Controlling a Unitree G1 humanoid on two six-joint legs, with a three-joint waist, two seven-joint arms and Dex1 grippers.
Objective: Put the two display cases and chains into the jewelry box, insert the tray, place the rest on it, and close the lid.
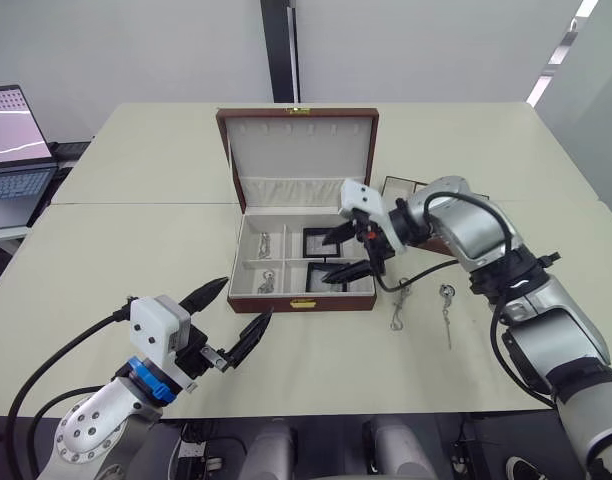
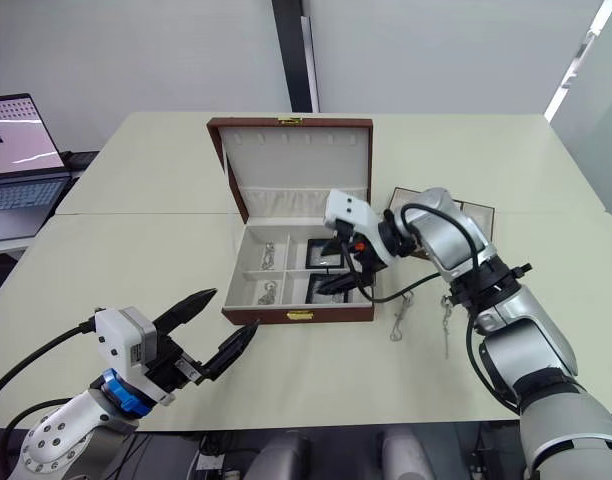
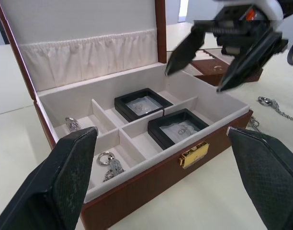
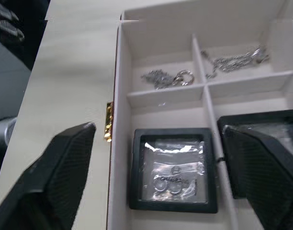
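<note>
The jewelry box (image 1: 286,298) stands open mid-table, its lid (image 1: 301,150) upright. Both display cases (image 3: 142,104) (image 3: 183,128) lie in its right-hand compartments. The two chains (image 3: 72,123) (image 3: 109,165) rest in the left-hand ones. My right gripper (image 1: 336,258) hovers open and empty over the cases, with the nearer case (image 4: 173,167) under the gap between its fingers. In front of the box's left corner, my left gripper (image 1: 243,302) is open and holds nothing. The tray (image 2: 466,215) sits on the table behind my right arm, partly hidden.
Two thin silver ring-topped pieces (image 1: 401,305) (image 1: 447,305) lie on the table right of the box. An open laptop (image 1: 11,150) stands on a side table at the far left.
</note>
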